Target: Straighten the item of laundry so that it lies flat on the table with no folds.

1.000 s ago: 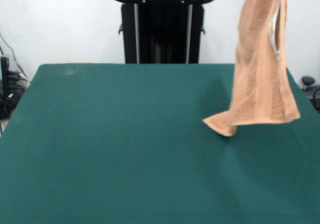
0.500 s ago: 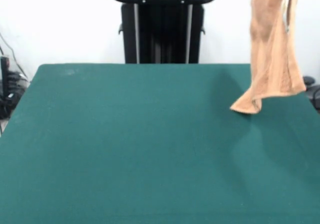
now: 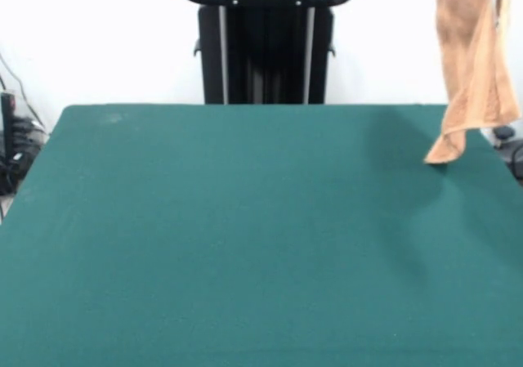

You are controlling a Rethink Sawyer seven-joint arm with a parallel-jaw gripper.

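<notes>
1. Front view only: towel (image 3: 474,60) hangs at upper right, running up past the top edge.
2. Fingers clenched on the towel, since it hangs lifted.
3. Towel is orange-tan terry, bunched into a narrow vertical drape w/ lengthwise folds; a paler strip shows along its right side.
4. Lowest corner is a small pointed flap, lower left of the drape, over the surface (image 3: 245,236) near the far right corner. Can't tell if the tip touches the cloth or hangs just above.
5. Soft shadow on the green cloth below and left of that corner.
6. Surface: dark green felt-like cover, fills most of the frame.
7. Pedestal (image 3: 265,44) stands at the far side, top centre, black w/ a red top inside a black ring, well apart from the towel.
8. Cables (image 3: 15,150) lie at the left edge beside the surface.
</notes>
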